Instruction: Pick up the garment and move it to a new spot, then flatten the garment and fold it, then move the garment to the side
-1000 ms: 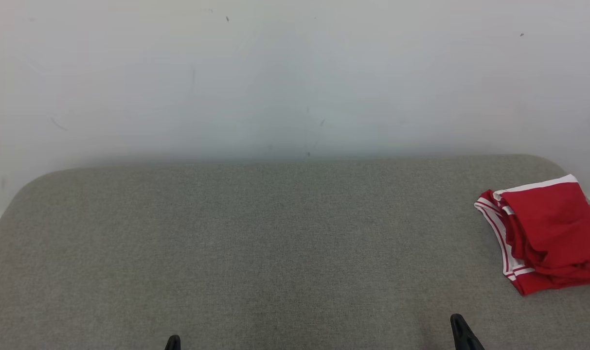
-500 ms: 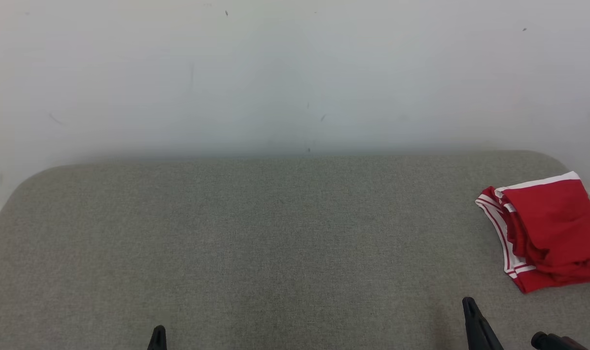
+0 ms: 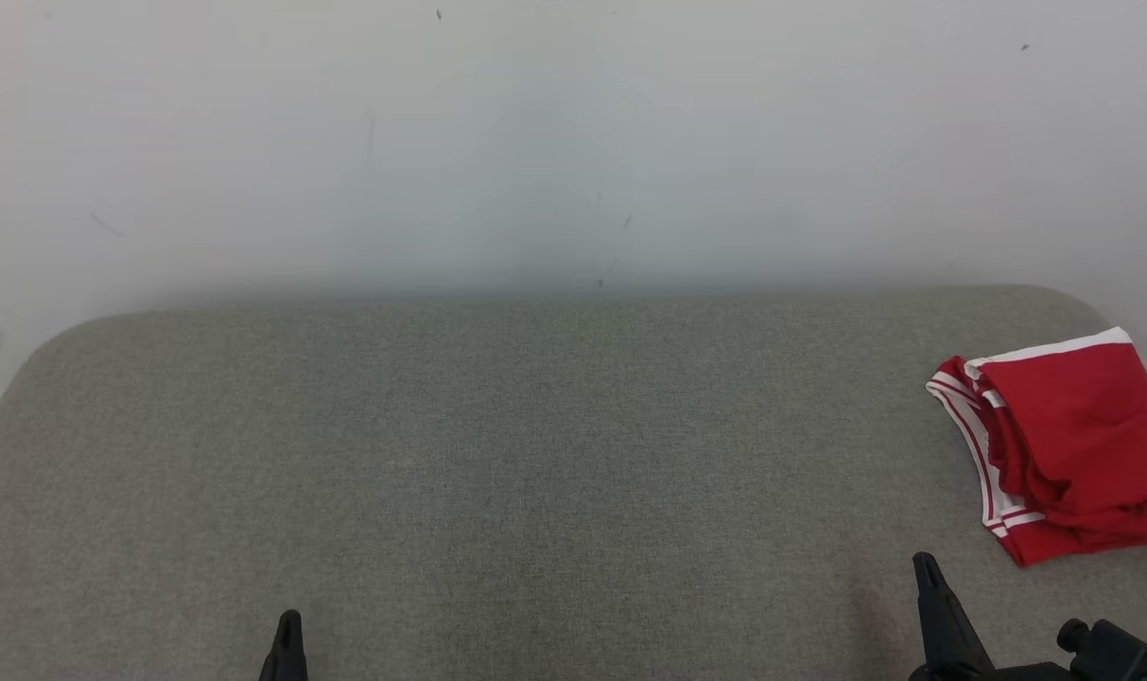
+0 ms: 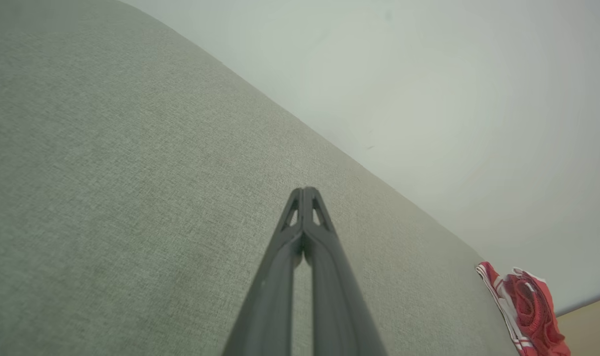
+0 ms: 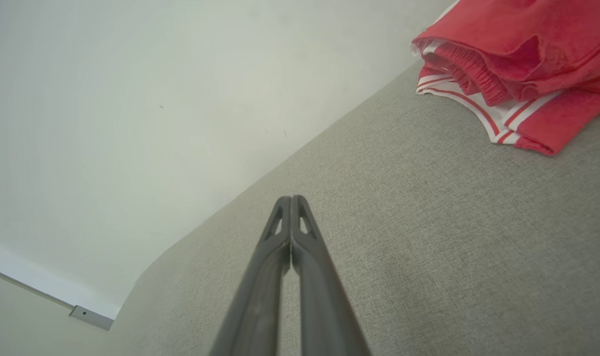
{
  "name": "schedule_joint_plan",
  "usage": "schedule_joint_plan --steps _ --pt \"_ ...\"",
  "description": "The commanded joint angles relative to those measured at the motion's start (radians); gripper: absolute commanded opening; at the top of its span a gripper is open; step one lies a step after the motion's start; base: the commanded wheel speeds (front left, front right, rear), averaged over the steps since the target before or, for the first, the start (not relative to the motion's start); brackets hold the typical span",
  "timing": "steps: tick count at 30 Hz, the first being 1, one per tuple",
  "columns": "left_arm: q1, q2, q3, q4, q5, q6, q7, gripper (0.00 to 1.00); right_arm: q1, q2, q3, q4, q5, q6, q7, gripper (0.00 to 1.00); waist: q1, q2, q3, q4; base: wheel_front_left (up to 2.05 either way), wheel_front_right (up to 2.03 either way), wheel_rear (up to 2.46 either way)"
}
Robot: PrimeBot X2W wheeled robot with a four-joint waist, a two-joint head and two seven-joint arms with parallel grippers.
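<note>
A folded red garment (image 3: 1065,445) with white stripes lies at the right end of the grey cushioned surface (image 3: 535,454). It also appears at the top right of the right wrist view as the garment (image 5: 517,59) and small at the lower right of the left wrist view as the garment (image 4: 527,306). My right gripper (image 3: 928,567) rises from the bottom right, shut and empty, a little short of the garment and to its left. Far from the garment, my left gripper (image 3: 289,624) pokes up at the bottom left, shut with nothing in it.
A pale wall (image 3: 573,142) stands right behind the cushioned surface. The surface has rounded far corners, and the garment sits close to its right edge. Bare grey fabric stretches between the two grippers.
Both grippers have risen further into the head view, the right one drawing nearer the garment. The whole picture has shifted slightly, so the camera has moved too.
</note>
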Motion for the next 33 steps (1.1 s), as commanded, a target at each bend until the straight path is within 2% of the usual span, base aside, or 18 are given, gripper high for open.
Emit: schedule_joint_plan --steps 1,33 --pt "-0.031 0.004 0.009 -0.007 -0.034 -0.004 0.006 0.0 -0.029 0.001 -0.01 -0.007 0.033 -0.001 0.008 0.0 -0.0001 0.0 0.001 0.0 0.0 0.0 0.0" --pt "-0.116 0.004 0.069 0.031 -0.408 -0.029 0.092 0.0 -0.131 0.022 -0.08 0.051 0.378 -0.001 0.117 0.0 -0.0001 0.0 0.03 0.0 0.0 0.0 0.0"
